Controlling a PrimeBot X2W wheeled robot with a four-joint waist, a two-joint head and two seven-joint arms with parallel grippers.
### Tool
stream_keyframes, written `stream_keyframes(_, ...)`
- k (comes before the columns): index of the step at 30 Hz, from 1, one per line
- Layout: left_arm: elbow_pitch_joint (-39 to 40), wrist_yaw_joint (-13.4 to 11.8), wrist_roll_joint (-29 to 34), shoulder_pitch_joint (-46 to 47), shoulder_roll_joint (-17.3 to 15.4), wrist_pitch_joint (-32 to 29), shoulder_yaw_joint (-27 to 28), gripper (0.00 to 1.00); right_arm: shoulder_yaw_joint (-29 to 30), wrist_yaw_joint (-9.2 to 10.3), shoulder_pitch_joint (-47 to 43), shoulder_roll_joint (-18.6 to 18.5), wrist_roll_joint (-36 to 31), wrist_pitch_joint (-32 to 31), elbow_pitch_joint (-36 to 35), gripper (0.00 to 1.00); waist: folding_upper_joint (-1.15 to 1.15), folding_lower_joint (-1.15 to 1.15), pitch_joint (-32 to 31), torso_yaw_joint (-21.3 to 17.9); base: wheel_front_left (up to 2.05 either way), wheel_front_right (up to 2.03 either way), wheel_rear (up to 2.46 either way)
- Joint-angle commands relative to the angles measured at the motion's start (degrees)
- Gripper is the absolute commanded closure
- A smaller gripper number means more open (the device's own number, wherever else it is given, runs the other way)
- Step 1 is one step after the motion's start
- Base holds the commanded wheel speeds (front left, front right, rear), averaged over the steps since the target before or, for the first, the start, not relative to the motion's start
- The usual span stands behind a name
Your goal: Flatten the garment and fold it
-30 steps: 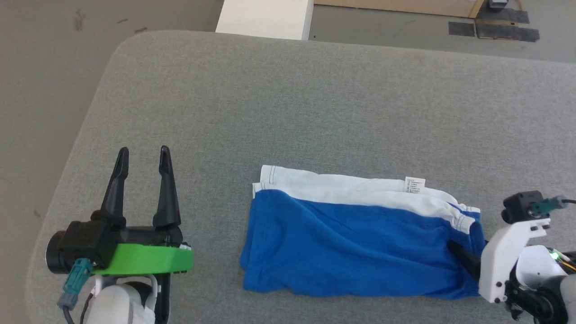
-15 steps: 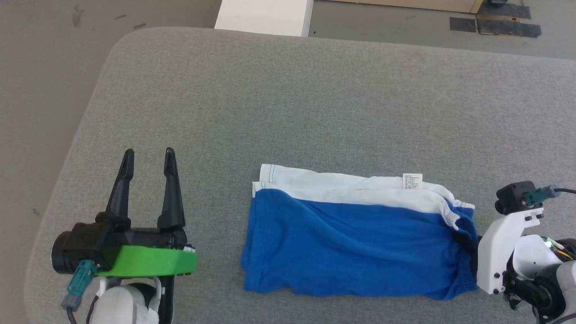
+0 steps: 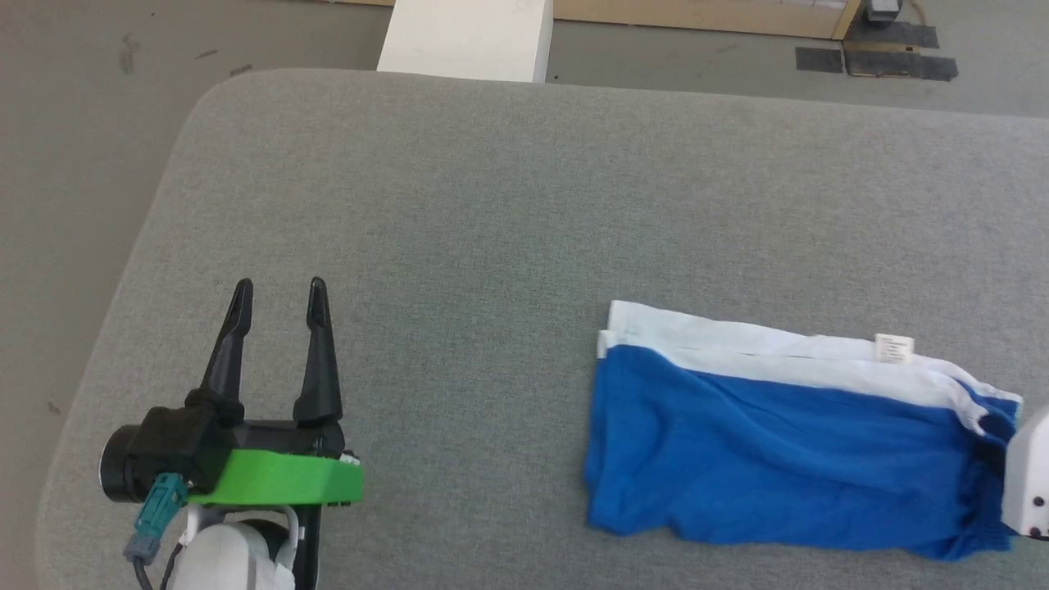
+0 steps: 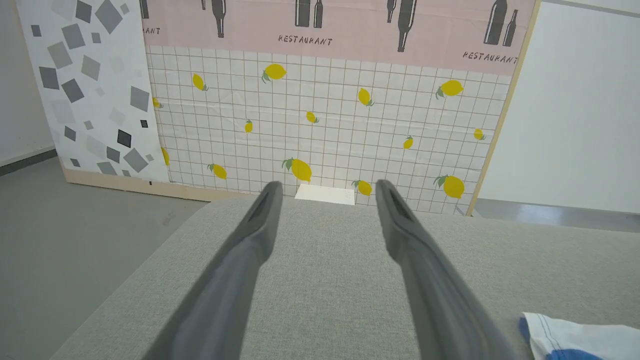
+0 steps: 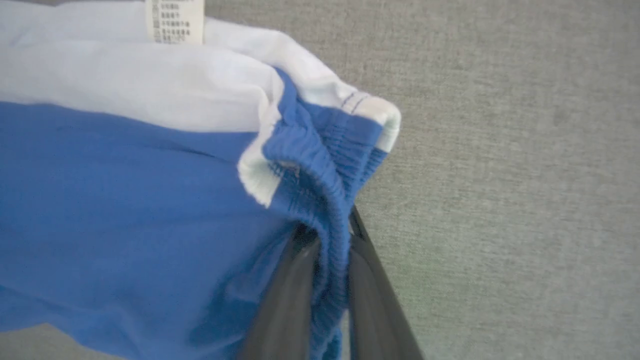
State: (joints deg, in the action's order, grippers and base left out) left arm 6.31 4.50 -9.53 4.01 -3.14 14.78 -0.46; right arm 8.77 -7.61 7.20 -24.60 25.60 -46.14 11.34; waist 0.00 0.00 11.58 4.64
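Dragging the garment (image 3: 770, 451), we grip its waistband (image 5: 320, 165) with the right gripper (image 5: 330, 227); the left gripper (image 3: 277, 297) stands wide. Next, probably: let go of the waistband.

Right wrist view: the tips of the right gripper (image 5: 327, 240) are buried in the waistband (image 5: 325, 200) fold. The tag (image 5: 175, 20) is cropped by the top edge and its print is blurred.
Head view: that gripper's fingers are cut off at the right edge, and its white bracket (image 3: 1031, 483) covers the end of the garment (image 3: 778, 459).
Left wrist view: the garment corner is cropped at the bottom right. The fingers of the left gripper (image 4: 327, 184) blur towards the lens.
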Motion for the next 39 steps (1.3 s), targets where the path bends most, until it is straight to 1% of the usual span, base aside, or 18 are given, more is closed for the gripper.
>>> stream_keyframes(1,-0.1,0.2,0.3,-0.7,0.2,0.2,0.1,0.00,0.9,0.12,-0.7,-0.5,-1.4,-0.6,0.5,1.00,0.00,0.00,-0.2,-0.1,0.00,0.00,0.00)
stream_keyframes(6,-0.1,0.3,0.1,-0.6,0.2,0.2,-0.1,0.00,2.1,0.12,-0.4,-1.1,-4.6,-1.6,0.5,1.00,0.00,0.00,-0.7,-0.2,0.00,0.00,0.00)
stream_keyframes(9,-0.1,0.1,-0.4,-0.6,0.2,0.2,-0.2,0.00,0.6,0.12,-0.3,-1.6,-5.5,-2.7,-1.9,1.00,0.00,0.00,-1.1,-0.2,0.00,0.00,0.00)
stream_keyframes(13,-0.1,0.1,-0.5,-1.1,0.2,0.2,-0.3,0.00,-3.0,0.12,-0.9,-3.4,-5.2,-7.1,-8.3,1.00,0.00,0.00,-1.9,-0.4,0.00,0.00,0.00)
stream_keyframes(17,0.2,0.1,-0.5,-1.5,0.3,0.2,-0.4,0.00,-5.7,0.12,-1.5,-4.1,-3.1,-13.5,-17.3,1.00,0.00,0.00,-2.7,-0.3,0.00,0.00,0.00)
stream_keyframes(21,0.3,0.1,-0.7,-1.7,0.3,0.2,-0.6,0.00,-7.9,0.12,-1.4,-2.5,-0.6,-18.2,-24.8,1.00,0.00,0.00,-3.0,0.1,0.00,0.00,0.00)
stream_keyframes(24,0.4,0.1,-0.9,-1.7,0.3,0.2,-0.7,0.00,-10.1,0.12,-0.5,-0.3,-0.1,-19.4,-27.3,1.00,0.00,0.00,-2.9,0.4,0.00,0.00,0.00)
stream_keyframes(27,0.4,0.3,-1.0,-1.7,0.3,0.2,-0.9,0.00,-12.3,0.12,0.9,2.2,-0.9,-18.3,-26.8,1.00,0.00,0.00,-2.8,0.8,0.00,0.00,0.00)
stream_keyframes(29,0.6,0.3,-1.0,-1.6,0.3,0.2,-0.9,0.00,-13.8,0.12,2.0,4.7,-1.4,-16.7,-25.3,1.00,0.00,0.00,-2.6,1.2,0.00,0.00,0.00)
stream_keyframes(34,0.8,0.3,-1.4,-1.7,0.3,0.2,-1.3,0.00,-17.8,0.12,4.0,9.9,-2.3,-12.9,-19.9,1.00,0.00,0.00,-2.1,2.4,0.00,0.00,0.00)
stream_keyframes(39,1.0,0.3,-1.5,-1.7,0.3,0.2,-1.3,0.00,-20.7,0.12,6.2,13.2,-3.6,-9.3,-14.6,1.00,0.00,0.00,-1.1,2.9,0.00,0.00,0.00)
